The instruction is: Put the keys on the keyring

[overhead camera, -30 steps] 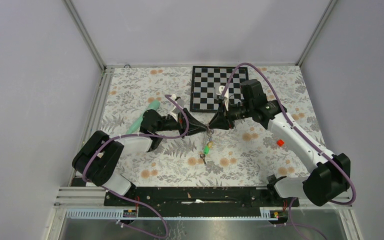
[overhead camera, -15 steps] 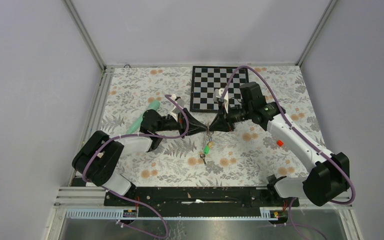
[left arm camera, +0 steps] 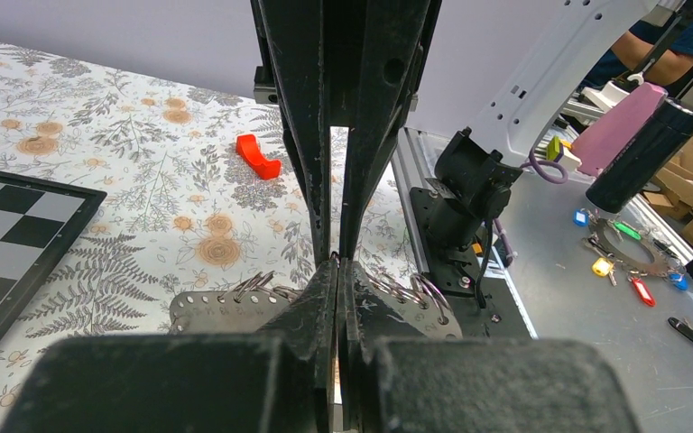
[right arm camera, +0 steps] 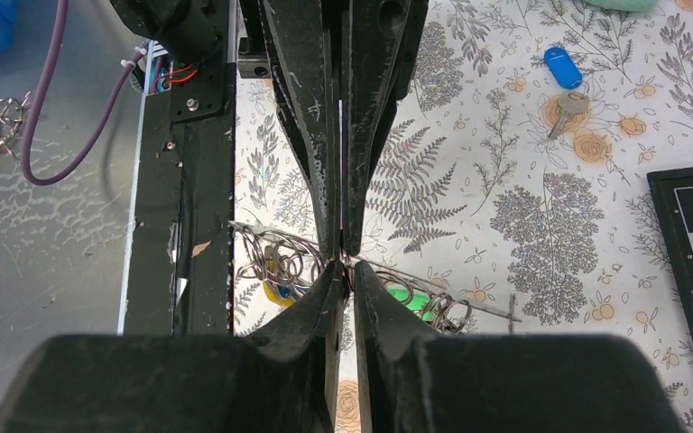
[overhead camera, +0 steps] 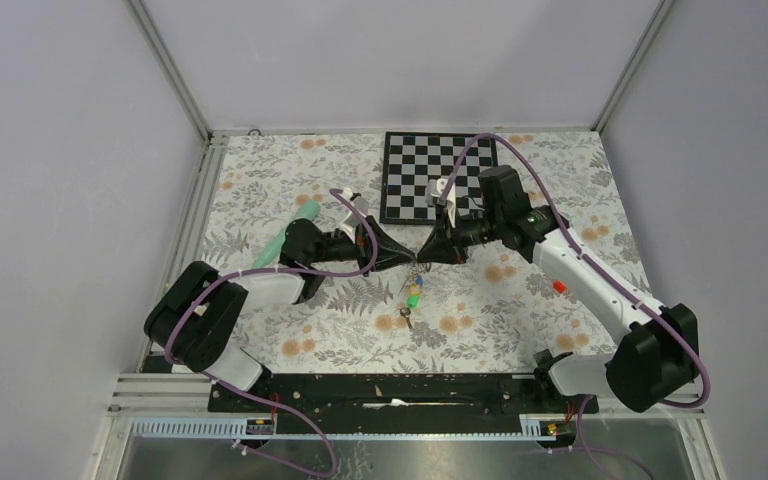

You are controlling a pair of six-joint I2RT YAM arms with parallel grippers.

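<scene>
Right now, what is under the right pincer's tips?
A bunch of wire rings carrying a green key and a yellow key, above the floral table. The fingers cover where they meet it.

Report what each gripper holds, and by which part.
Left gripper pinches the keyring at its top metal, keys dangling below. Right gripper: jaws nearly meet around the same metal; whether it grips cannot be told.

Shiny metal keyring (right arm camera: 280,257), glossy green plastic key (right arm camera: 403,295), matt printed cloth table cover (right arm camera: 523,216).
</scene>
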